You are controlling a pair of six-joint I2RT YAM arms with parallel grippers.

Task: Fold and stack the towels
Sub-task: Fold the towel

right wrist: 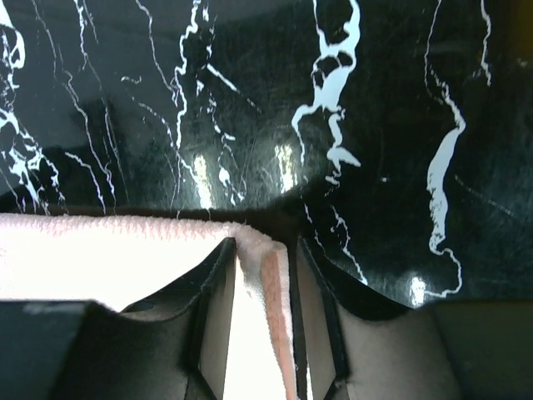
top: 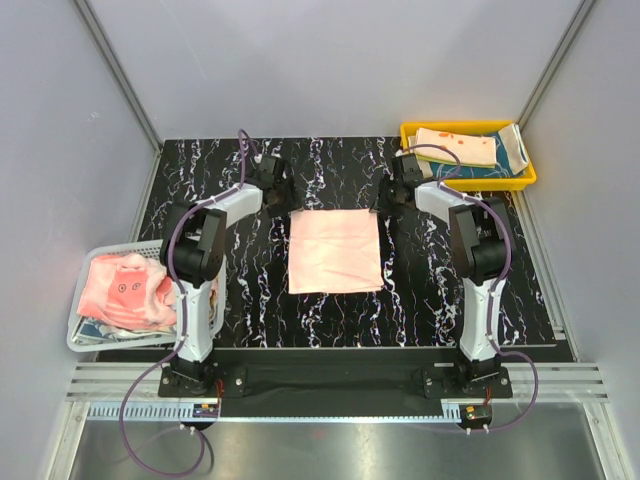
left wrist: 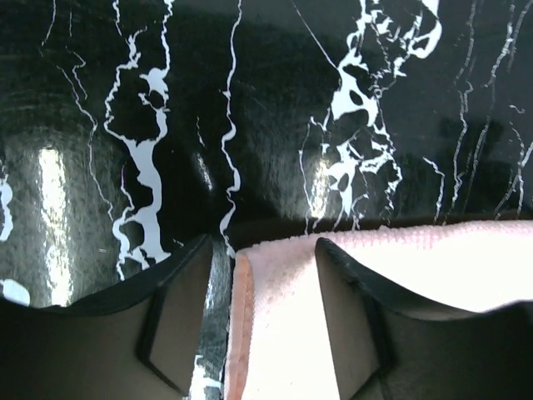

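Pink towel [top: 335,250] lies flat and spread out in the middle of the black marbled table [top: 250,300], between the two arms. Left gripper [left wrist: 262,329] is low at the towel's far left corner with its jaws apart. One finger [left wrist: 175,321] is over bare table and the other is over the cloth, so the towel's left edge runs up the gap between them, with nothing pinched. Right gripper [right wrist: 265,325] is at the far right corner with a narrower gap. The towel's right edge stands up between the fingers [right wrist: 212,321], against the inner one, with a thin dark slit on the outer side, so I cannot tell if it is clamped. White basket [top: 85,338] at the table's left edge holds crumpled pink and orange towels [top: 125,288], and the top one has a cartoon face print too small to read. Yellow tray [top: 408,130] at the far right corner holds folded towels [top: 458,148], a cream-and-orange one on a teal one.
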